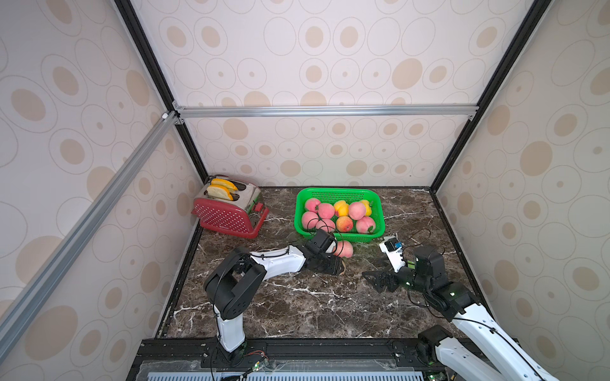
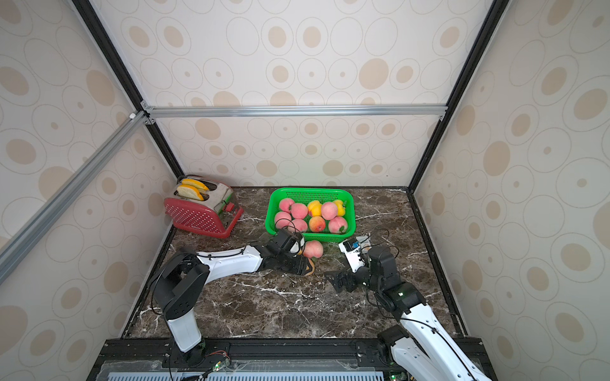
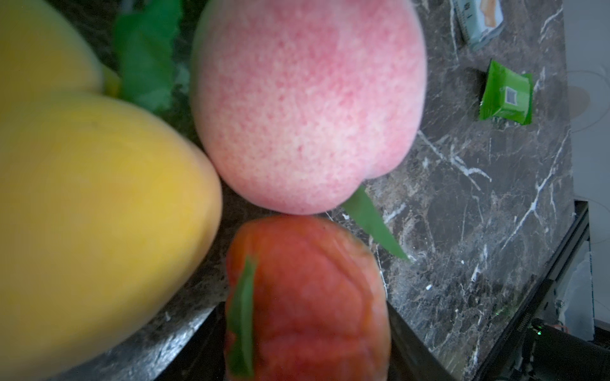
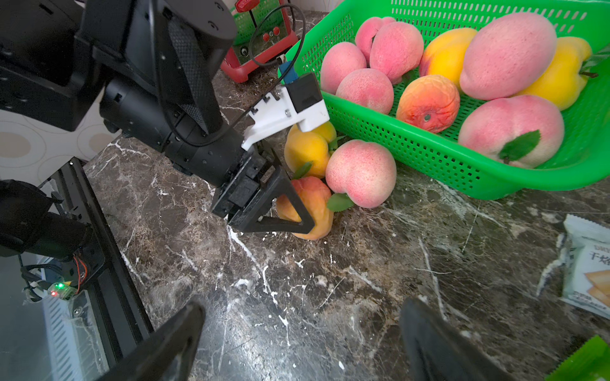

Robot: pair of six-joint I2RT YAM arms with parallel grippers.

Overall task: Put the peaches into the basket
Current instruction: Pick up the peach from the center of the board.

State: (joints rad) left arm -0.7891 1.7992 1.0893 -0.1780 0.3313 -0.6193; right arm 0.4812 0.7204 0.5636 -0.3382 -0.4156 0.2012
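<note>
Grasp step. Left tool (image 4: 298, 216) is pinching the orange-red peach (image 4: 317, 201), which sits low on the desk (image 4: 462, 264), touching the pink peach (image 4: 361, 173), with the yellow peach (image 4: 307, 151) just beside. All three are just outside the basket (image 4: 429, 155); other peaches are inside it. Next, my read: lift clear without nudging neighbours, go over the rim, let go. Right tool (image 4: 302, 306) is spread wide, empty.

Table's (image 1: 297, 306) front middle is open; toaster (image 1: 227, 217) hogs the back-left corner, basket (image 1: 336, 194) the back edge.
</note>
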